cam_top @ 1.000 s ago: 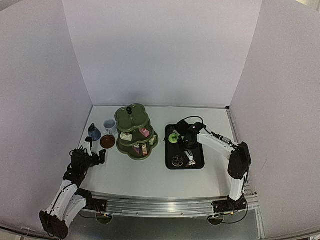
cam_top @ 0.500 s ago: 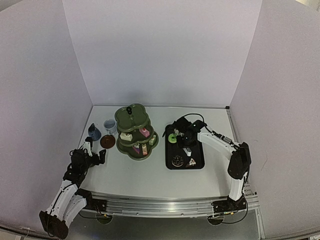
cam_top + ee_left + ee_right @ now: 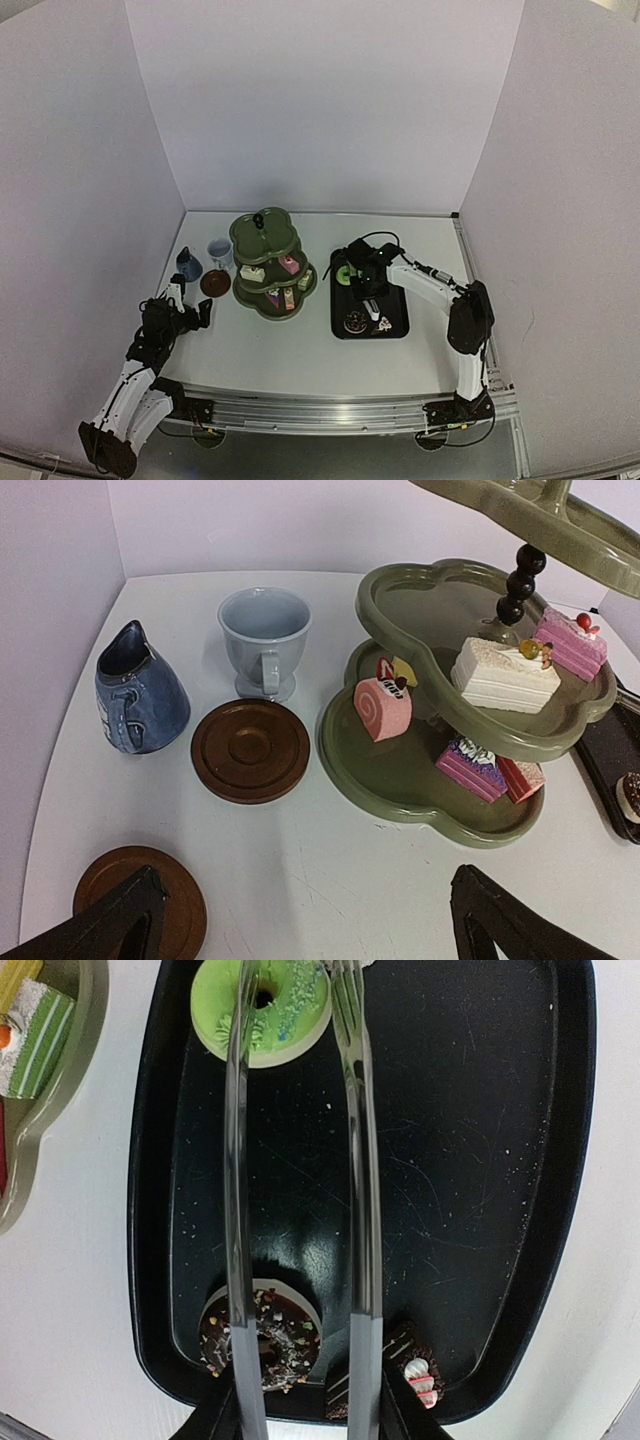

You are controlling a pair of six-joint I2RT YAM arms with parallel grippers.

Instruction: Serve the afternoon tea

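black tray (image 3: pixel 470 1160) beside stand (image 3: pixel 275 240), tongs (image 3: pixel 360 1160) over green doughnut (image 3: pixel 297 1012)

Left arm: folded low at the desk's 8 o'clock edge; left claw (image 3: pixel 190 303) spread fully, aimed toward 1 o'clock. Right arm: elbow raised at 4 o'clock, forearm reaching toward 10 o'clock; right claw (image 3: pixel 369 284) clamped on tongs (image 3: pixel 355 1160).

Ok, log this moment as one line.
right gripper: shut on silvery metal tongs | tong tips: at green iced ring doughnut on black rectangular tray | left gripper: open, empty
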